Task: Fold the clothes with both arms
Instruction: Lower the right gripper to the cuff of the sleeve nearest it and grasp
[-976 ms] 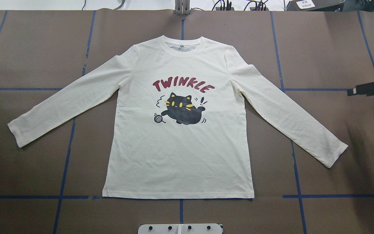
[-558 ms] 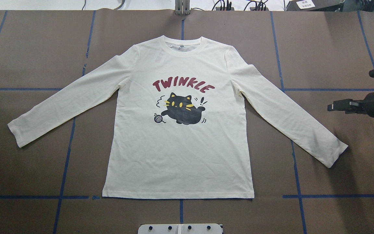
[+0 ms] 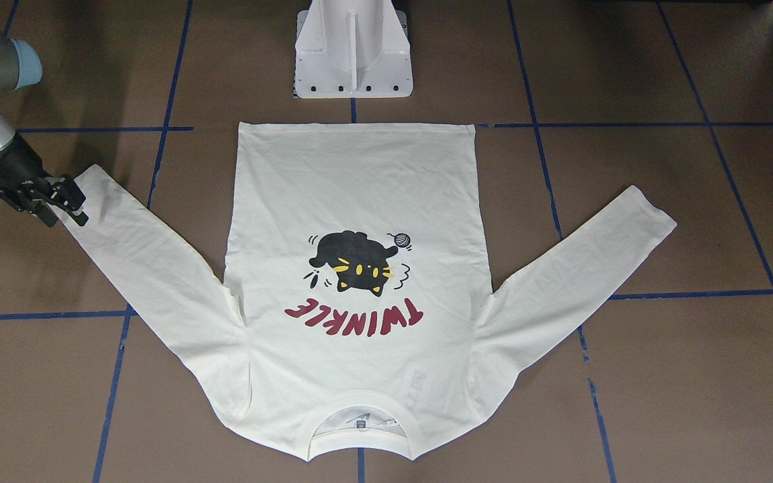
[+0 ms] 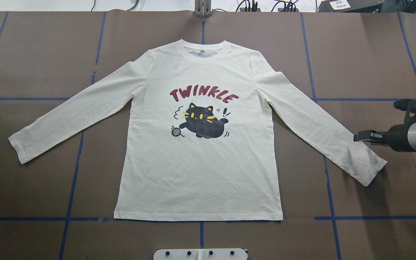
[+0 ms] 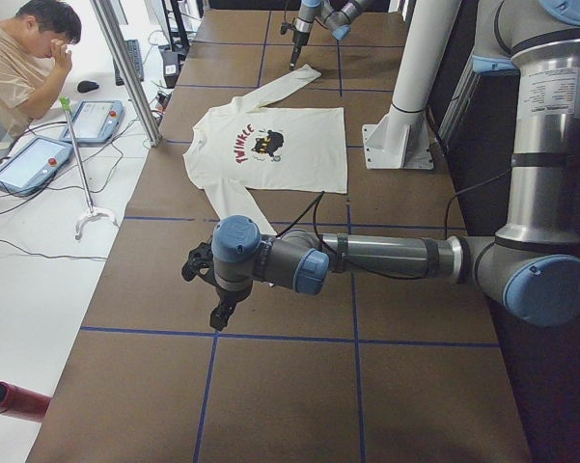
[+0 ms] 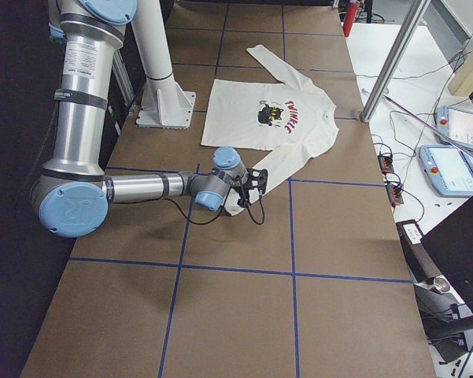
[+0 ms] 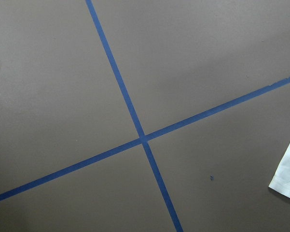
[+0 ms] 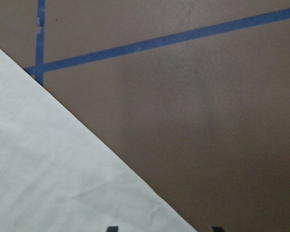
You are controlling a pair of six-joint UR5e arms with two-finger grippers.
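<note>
The cream T-shirt [image 4: 197, 173] lies flat with the cat print up, both sleeves spread out, neck away from the robot. It also shows in the front view [image 3: 359, 188]. My right gripper [image 4: 359, 136] hovers at the far edge of the right sleeve [image 4: 320, 122], close to the cuff [image 4: 370, 166]. Its fingertips [image 8: 112, 228] stand apart, open and empty, over the sleeve edge [image 8: 48, 169]. My left gripper [image 5: 217, 316] shows only in the left side view. It points down over bare table beyond the left cuff [image 7: 289, 179]. I cannot tell whether it is open or shut.
The white pedestal [image 3: 353, 50] stands by the shirt's hem. Blue tape lines [image 4: 330, 202] cross the brown table. An operator [image 5: 24, 58] sits past the table's far side with tablets. A red cylinder [image 5: 14, 400] lies off the table.
My right arm has come in from the right edge, toward the robot and inward, to the right sleeve near the cuff. The shirt has not moved.
</note>
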